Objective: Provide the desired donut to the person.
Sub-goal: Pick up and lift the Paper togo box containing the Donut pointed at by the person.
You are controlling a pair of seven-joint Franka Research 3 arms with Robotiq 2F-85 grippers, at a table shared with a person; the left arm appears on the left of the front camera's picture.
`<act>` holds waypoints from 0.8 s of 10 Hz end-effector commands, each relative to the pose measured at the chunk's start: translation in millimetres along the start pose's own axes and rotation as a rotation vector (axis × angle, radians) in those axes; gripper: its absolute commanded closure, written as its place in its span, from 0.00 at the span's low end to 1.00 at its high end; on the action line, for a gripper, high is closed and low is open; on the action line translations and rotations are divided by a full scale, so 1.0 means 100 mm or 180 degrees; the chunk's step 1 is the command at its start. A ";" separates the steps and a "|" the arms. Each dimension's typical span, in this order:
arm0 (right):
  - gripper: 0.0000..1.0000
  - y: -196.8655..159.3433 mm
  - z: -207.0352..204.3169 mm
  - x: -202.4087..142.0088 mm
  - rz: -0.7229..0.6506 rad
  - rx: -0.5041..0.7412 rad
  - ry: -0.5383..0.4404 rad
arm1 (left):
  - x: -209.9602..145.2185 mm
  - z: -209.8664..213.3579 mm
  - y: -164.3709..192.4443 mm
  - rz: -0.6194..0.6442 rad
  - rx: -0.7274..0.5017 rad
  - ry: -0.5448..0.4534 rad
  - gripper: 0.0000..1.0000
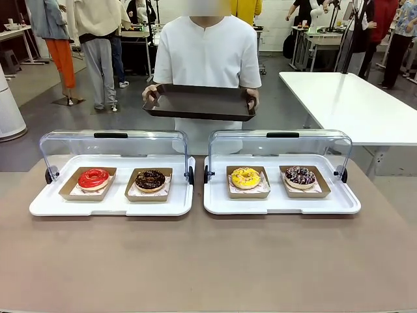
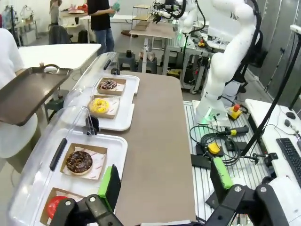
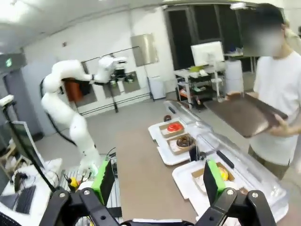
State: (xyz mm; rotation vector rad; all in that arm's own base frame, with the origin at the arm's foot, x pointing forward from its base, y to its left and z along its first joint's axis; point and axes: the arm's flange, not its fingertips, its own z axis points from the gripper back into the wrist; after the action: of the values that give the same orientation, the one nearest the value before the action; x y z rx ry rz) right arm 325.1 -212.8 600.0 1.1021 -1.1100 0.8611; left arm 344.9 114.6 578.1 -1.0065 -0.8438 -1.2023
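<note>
1. My left gripper [image 2: 164, 181] is spread wide and empty, green pads apart. My right gripper [image 3: 157, 181] is spread and empty too. Both hang well back from the tray [image 1: 199, 102].
2. Nothing is picked yet, so I judge the whole handover is left.
3. Four ring donuts lie on my side of the tray in card boats, with clear curved lids open behind them: glossy red [image 1: 94, 177], chocolate [image 1: 150, 179], yellow [image 1: 245, 177], sprinkled [image 1: 300, 176].
4. The person [image 1: 207, 52] holds the flat, dark tray. I cannot tell which donut is wanted.
</note>
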 end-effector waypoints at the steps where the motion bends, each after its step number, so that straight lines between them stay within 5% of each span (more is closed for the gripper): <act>1: 0.00 -0.05 -0.03 0.18 -0.0321 -0.0234 0.0039 | -0.10 -0.01 -0.13 -0.0121 0.0147 0.0057 0.00; 8: 0.00 -0.20 0.02 0.12 -0.0613 -0.0637 0.0452 | -0.23 0.13 -0.05 0.0305 0.0575 0.0208 0.00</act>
State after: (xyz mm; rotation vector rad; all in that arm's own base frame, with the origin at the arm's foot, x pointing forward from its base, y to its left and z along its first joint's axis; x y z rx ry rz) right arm 346.5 -223.9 604.2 0.9735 -0.9842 0.6727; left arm 344.1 139.6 565.7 -0.8759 -0.8525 -1.0967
